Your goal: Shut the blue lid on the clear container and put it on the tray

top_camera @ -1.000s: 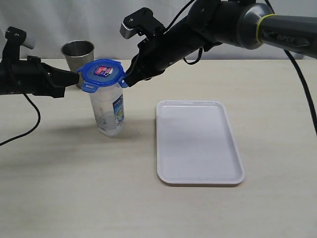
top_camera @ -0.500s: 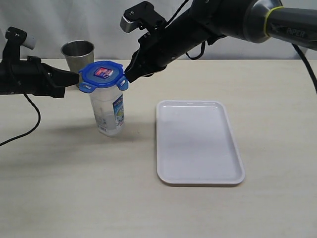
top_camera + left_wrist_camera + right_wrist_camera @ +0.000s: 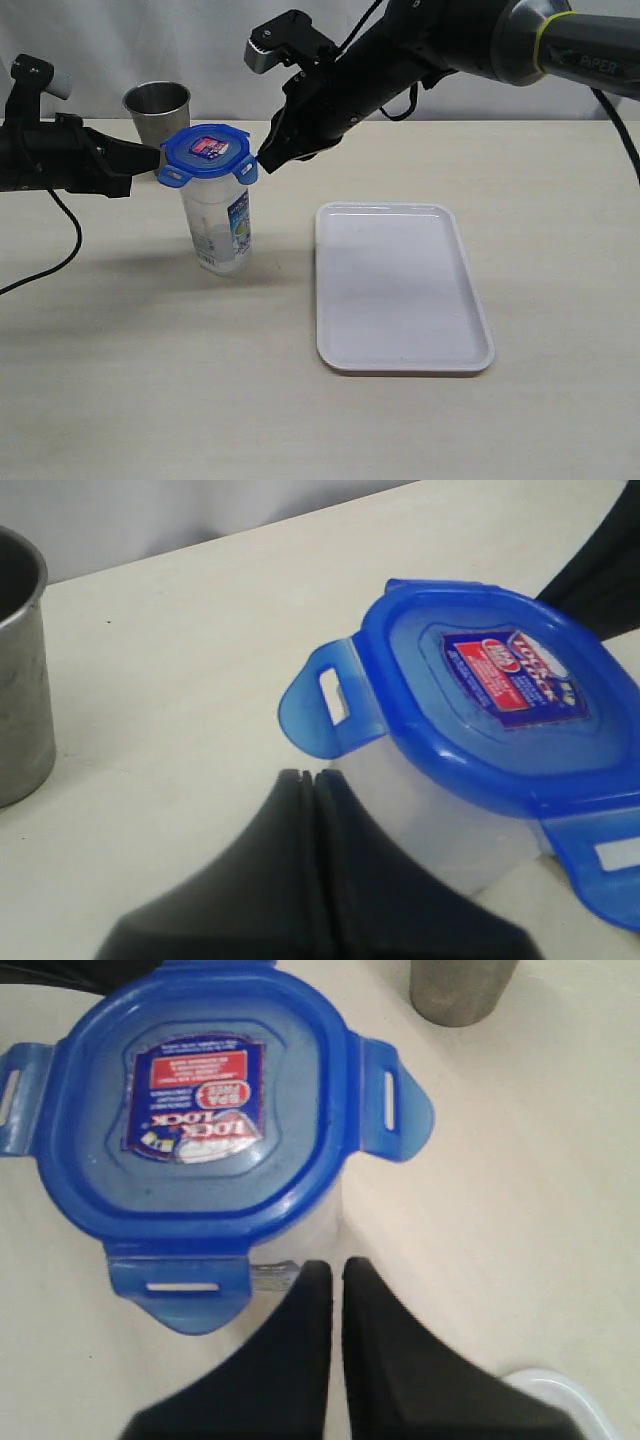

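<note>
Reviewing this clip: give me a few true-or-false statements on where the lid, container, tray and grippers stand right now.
1. The blue lid sits on top of the clear container. True.
2. The clear container stands on the tray. False: it stands on the table, beside the tray.
3. The lid's flaps are folded down. False: they stick out sideways.
4. The left gripper is shut, with nothing between its fingers. True.

The lid [image 3: 207,150] sits flatter on the container [image 3: 219,226] now, and the right claw [image 3: 263,161] has eased off, tip just beside the lid's flap.
</note>
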You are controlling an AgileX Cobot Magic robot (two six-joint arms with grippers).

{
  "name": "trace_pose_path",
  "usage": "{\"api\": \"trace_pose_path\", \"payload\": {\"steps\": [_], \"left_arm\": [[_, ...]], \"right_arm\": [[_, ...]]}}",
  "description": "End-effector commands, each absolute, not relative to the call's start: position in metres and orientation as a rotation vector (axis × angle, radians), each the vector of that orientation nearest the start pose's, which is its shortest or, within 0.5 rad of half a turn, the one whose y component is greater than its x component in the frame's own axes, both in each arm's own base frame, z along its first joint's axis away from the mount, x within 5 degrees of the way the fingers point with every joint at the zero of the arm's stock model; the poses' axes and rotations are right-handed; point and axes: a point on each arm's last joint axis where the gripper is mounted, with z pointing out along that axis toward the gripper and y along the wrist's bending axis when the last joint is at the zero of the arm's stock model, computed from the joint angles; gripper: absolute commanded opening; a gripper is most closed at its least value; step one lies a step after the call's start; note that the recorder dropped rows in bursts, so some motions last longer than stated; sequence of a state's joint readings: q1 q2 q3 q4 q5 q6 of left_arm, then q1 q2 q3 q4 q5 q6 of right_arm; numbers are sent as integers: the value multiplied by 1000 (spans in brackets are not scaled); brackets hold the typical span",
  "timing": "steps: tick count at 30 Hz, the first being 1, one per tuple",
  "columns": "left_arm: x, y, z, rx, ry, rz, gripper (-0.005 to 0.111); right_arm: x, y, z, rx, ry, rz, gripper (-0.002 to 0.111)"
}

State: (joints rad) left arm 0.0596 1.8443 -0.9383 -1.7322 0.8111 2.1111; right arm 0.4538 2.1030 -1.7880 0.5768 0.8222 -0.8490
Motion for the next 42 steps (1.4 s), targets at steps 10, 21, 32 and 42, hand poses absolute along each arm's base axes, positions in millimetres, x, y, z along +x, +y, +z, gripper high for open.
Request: {"api": "trace_pose_path", "payload": {"steps": [10,21,32,42], "left_arm": [[356,-45,180,693,1933,-642,0],[356,-45,180,694,1931,-644,0],[356,-46,181,696,1926,-653,0],[354,-44,178,749,1936,-639,0]], "right_arm": [[398,249,292,-1094,2005,714,4],[386,290,269,-1176,1980,671,4],[392,291,231,-1183,2119,641,4],[390,289,245,-1177,2093,622,4]]}}
